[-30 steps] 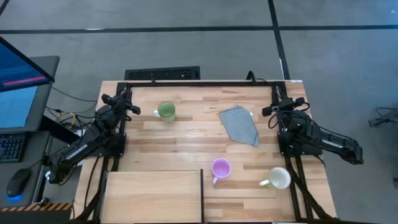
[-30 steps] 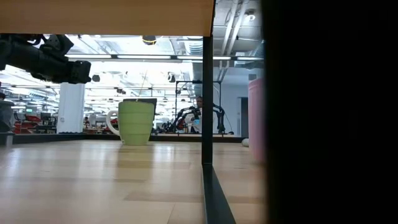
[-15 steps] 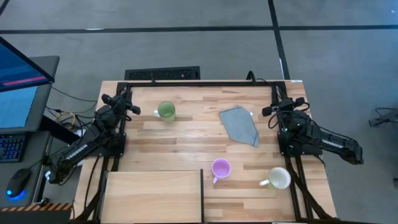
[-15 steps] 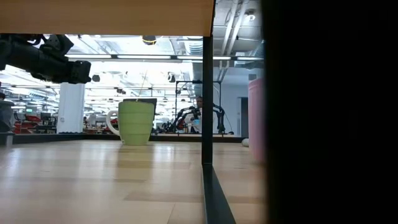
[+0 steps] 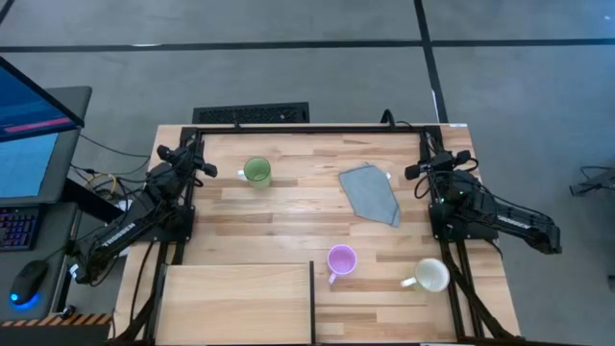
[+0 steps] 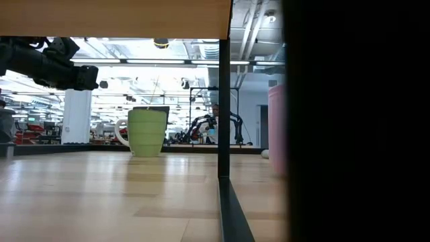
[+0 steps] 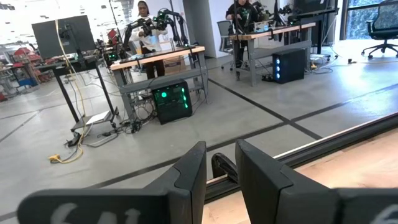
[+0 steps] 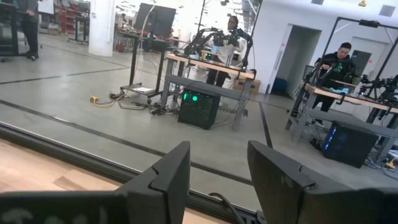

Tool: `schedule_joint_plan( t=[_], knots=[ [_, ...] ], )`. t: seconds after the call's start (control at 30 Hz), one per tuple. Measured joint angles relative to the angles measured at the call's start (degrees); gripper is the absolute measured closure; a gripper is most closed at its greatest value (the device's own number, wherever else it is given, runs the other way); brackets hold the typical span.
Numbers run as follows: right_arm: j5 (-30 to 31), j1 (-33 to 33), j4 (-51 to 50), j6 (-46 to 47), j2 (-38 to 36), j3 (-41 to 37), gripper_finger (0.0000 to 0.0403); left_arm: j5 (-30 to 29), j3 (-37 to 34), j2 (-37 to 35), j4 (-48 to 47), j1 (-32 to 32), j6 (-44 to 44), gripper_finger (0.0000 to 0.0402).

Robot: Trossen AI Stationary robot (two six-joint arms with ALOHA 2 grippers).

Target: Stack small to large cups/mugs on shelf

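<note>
The green mug (image 5: 257,171) stands upright at the far left of the table; it also shows in the low view (image 6: 148,132). The purple mug (image 5: 341,259) stands near the front, right of the shelf (image 5: 237,303), its edge showing in the low view (image 6: 277,128). The cream-white mug (image 5: 431,275) stands at the front right. My left gripper (image 5: 197,154) is open and empty by the far left edge, left of the green mug; its wrist view (image 7: 221,152) looks past the table's far edge. My right gripper (image 5: 423,161) is open and empty by the far right edge (image 8: 219,152).
A grey folded cloth (image 5: 371,192) lies flat between the green mug and my right gripper. The shelf's board spans the top of the low view (image 6: 114,17), its dark post (image 6: 224,107) beside the purple mug. People and workbenches show in the room beyond the table.
</note>
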Motion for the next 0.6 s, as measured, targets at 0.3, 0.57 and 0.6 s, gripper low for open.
schedule_joint_plan(
  t=[0.3,0.57,0.6],
  knots=[
    [-0.01,0.00,0.01,-0.01,0.01,0.00,0.0221,0.00,0.01,-0.01,-0.01,0.00,0.00,0.0324],
    [0.00,0.00,-0.01,0.00,0.01,0.00,0.0221,0.08,0.00,0.00,0.05,0.00,-1.36,0.0324],
    [0.01,0.00,0.01,0.01,-0.01,0.01,0.0221,0.09,0.00,0.00,0.05,0.00,-2.09,0.0324]
  ],
)
